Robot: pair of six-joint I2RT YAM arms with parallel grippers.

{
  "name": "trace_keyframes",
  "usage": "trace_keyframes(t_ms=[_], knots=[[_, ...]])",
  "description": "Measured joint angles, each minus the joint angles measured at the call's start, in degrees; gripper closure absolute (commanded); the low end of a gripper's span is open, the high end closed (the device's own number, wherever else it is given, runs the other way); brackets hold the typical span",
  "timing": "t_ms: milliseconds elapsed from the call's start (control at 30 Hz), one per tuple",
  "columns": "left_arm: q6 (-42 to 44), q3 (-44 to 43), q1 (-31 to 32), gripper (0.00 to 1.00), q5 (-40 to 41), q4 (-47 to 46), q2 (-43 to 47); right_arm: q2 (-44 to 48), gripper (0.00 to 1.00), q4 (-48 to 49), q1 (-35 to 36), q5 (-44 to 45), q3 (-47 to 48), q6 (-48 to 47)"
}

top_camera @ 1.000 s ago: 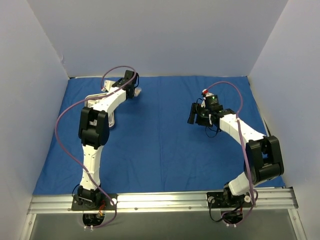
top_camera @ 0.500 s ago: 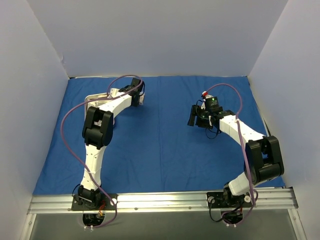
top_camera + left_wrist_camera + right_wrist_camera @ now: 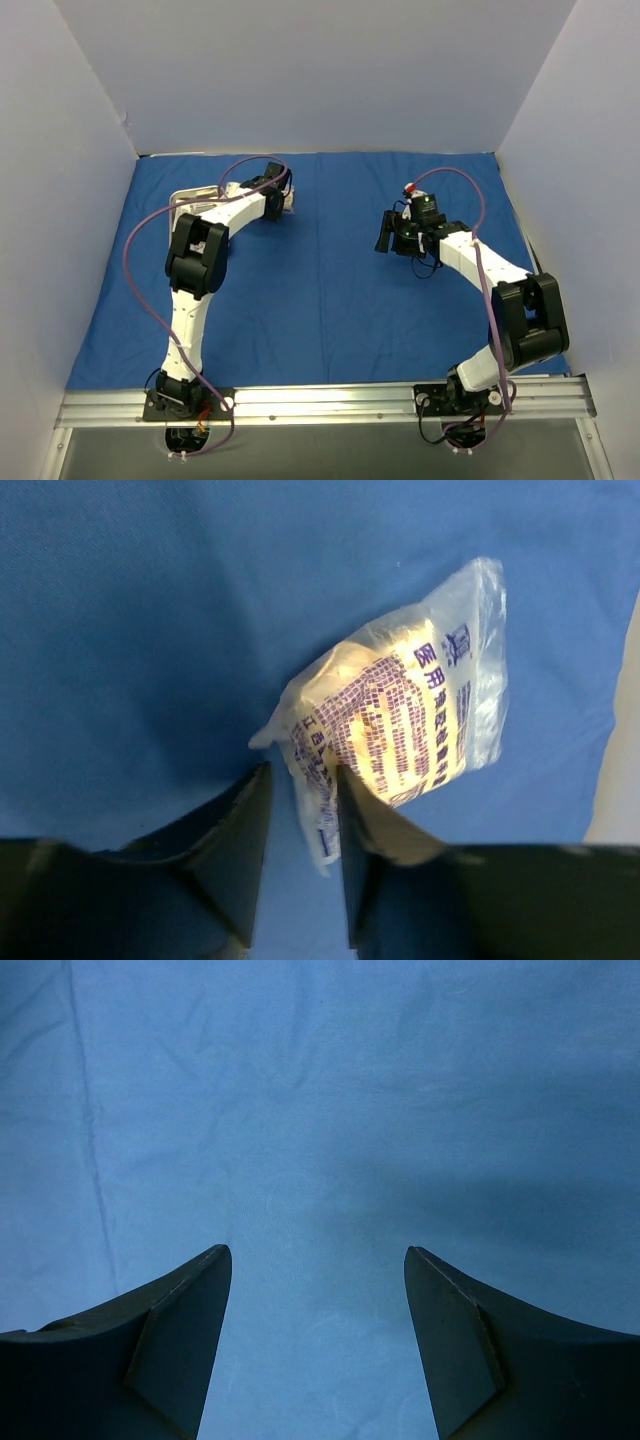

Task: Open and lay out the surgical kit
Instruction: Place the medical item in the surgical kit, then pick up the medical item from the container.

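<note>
Soft, even light fills the top view; the pale walls are bright and only faint shadows lie on the large blue cloth wrap. In the left wrist view the small clear plastic packet shows mild glare at upper right. The dark fingers of the left gripper are blurred and underlit. In the right wrist view the right gripper is dim, and a soft shadow crosses right of centre.

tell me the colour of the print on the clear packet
Purplish-blue print on the clear packet, over pale yellow contents; clearest in the left wrist view.
</note>
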State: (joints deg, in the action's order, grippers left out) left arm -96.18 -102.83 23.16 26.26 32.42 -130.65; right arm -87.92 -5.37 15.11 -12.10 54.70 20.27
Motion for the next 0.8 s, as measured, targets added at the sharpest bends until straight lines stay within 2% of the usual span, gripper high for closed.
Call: trace_keyframes(t_ms=[200,400,667,800], knots=[[2.0,0.5,0.1,0.49,-2.0,-0.1,2.2,0.8,0.34,0.0,0.0,0.0,0.0,0.0],[7.5,1.2,0.4,0.46,-5.6,-0.2,8.4,0.9,0.34,0.0,0.0,0.0,0.0,0.0],[28.6,11.0,-2.3,0.43,-10.1,-2.1,25.9,1.6,0.34,0.3,0.0,0.0,0.0,0.0],[41.7,14.8,-8.4,0.27,-9.2,-1.2,33.4,1.6,0.34,1.2,0.0,-0.4,0.0,0.0]])
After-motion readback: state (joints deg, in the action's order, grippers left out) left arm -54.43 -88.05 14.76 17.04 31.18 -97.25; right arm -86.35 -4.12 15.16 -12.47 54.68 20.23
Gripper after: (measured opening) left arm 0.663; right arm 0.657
